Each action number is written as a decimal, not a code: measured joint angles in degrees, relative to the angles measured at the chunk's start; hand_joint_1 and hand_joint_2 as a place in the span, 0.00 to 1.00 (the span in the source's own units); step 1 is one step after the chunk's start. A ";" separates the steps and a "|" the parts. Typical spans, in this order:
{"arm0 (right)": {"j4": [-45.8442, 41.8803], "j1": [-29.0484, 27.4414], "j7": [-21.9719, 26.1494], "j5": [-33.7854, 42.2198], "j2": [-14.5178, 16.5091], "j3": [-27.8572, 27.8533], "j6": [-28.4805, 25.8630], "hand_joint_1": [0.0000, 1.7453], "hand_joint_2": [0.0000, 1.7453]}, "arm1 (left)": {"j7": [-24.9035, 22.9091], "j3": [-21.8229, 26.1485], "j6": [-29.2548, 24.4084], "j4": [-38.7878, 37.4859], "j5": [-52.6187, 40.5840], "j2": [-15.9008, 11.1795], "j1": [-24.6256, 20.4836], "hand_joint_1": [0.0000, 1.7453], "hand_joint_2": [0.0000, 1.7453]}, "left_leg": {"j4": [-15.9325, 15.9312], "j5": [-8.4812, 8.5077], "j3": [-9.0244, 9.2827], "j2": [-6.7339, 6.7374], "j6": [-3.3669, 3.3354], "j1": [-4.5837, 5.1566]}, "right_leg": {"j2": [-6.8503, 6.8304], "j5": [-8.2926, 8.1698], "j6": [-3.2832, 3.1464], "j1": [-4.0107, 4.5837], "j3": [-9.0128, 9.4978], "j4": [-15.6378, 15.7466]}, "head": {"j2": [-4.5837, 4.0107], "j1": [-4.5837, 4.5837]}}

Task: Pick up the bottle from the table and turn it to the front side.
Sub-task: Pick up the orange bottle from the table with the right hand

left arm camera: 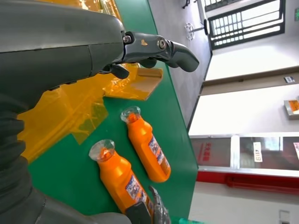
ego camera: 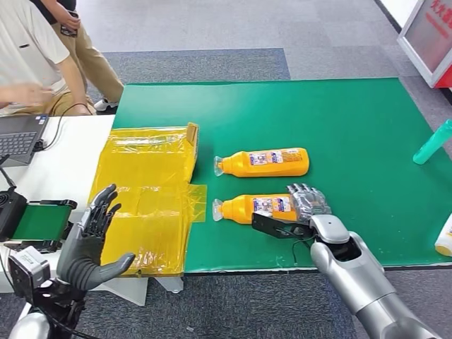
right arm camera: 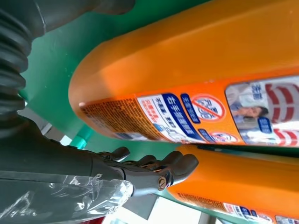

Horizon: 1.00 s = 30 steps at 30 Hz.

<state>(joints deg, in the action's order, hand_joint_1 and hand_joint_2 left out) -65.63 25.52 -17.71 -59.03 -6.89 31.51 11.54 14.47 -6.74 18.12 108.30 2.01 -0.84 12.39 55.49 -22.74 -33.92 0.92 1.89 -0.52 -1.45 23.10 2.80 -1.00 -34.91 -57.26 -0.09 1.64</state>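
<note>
Occlusions and cut-offs near the right hand

The right hand [ego camera: 308, 206] covers the base end of the near bottle [ego camera: 255, 208]; contact cannot be confirmed. Label print is too small to read. A teal bottle [ego camera: 433, 143] beyond the hand is cut by the frame edge.

Left hand [ego camera: 87, 240] is hovering raised, fingers [ego camera: 101, 205] spread. Right arm [ego camera: 368, 282] is reaching forward, right hand [ego camera: 306, 205] lying fingers extended.

Two orange bottles, the near bottle [ego camera: 256, 208] and far bottle [ego camera: 263, 162], both with clear caps and white-blue-red labels, lie on a green tabletop [ego camera: 352, 134] beside shiny yellow plastic sheeting [ego camera: 144, 191], with a teal bottle [ego camera: 433, 143] at the right edge.
</note>
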 joint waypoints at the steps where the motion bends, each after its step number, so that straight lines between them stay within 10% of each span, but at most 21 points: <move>1: 0.51 0.27 -0.07 -0.42 0.13 0.09 -0.58 0.00 1.00 | -0.04 -0.22 0.16 -0.12 0.02 -0.01 -0.07 0.00 1.00 | 0.00 0.00 0.00 0.00 0.00 0.00 | 0.00 0.00 0.00 0.00 0.00 0.00 | 0.00 0.00; 14: 7.26 1.76 0.36 -5.97 1.74 0.38 -6.07 0.05 1.00 | -0.22 -3.09 0.34 -1.08 0.66 -0.03 -0.47 0.00 1.00 | 0.00 0.03 0.00 0.00 -0.01 0.00 | 0.00 -0.02 -0.01 0.00 -0.01 0.00 | 0.00 0.00; 19: 8.38 1.84 0.96 -6.54 2.24 0.36 -5.68 0.95 1.00 | -0.21 -3.41 0.34 -1.15 0.80 -0.04 -0.50 0.00 1.00 | 0.00 0.03 -0.01 0.00 -0.01 0.00 | 0.00 -0.02 -0.01 0.00 -0.01 0.00 | -0.01 0.01; 30: 9.90 3.30 2.92 -6.13 2.68 0.40 -4.25 1.00 1.00 | 0.06 -3.49 0.54 -1.15 0.98 -0.17 -0.73 0.00 1.00 | 0.00 0.04 0.01 0.00 -0.01 0.00 | 0.00 -0.03 -0.01 0.00 0.00 0.00 | 0.00 0.01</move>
<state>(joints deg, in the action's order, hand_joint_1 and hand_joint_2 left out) -55.73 28.82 -14.79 -65.16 -4.21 31.91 7.29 14.53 -10.23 18.66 107.14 2.99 -1.01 11.66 55.49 -22.70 -33.91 0.92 1.88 -0.52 -1.45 23.06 2.79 -1.00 -34.91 -57.26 -0.09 1.65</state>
